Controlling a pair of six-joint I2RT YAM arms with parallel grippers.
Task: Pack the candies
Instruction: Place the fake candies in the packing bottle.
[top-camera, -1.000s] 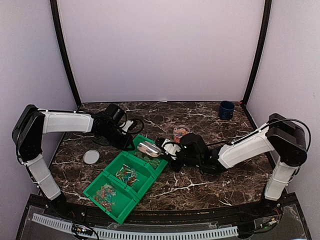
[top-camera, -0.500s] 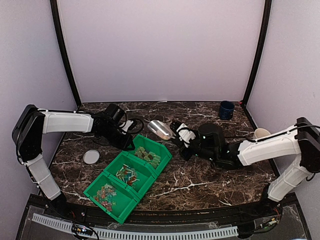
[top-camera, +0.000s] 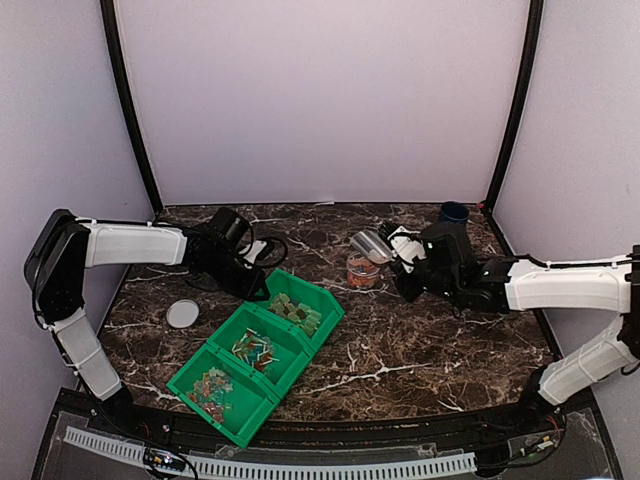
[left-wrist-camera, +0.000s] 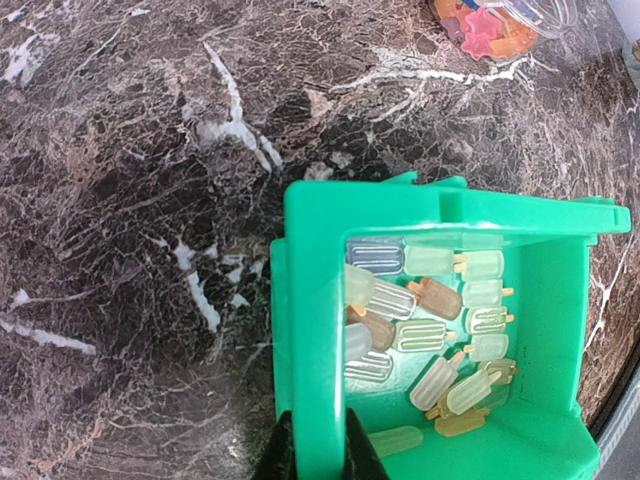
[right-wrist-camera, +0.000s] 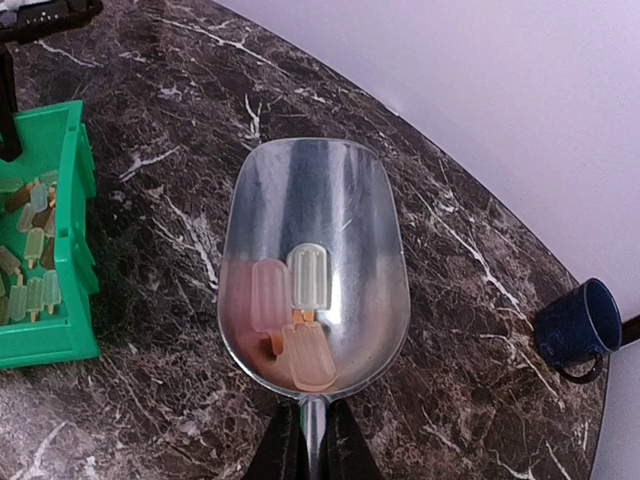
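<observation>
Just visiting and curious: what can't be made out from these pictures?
- The jar: how full it is; tiny from overhead, scoop at its mouth; top edge cuts it in the left wrist view.
- The bin: left wrist view shows one compartment; the edge cuts off the rest.
- The candies in the scoop: too small from overhead.

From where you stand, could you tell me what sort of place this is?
Probably a robot test booth rather than a shop: plain lilac walls enclose a marble-patterned table, two robot arms are mounted at its near edge, and a green three-compartment bin holds popsicle-shaped candies.
</observation>
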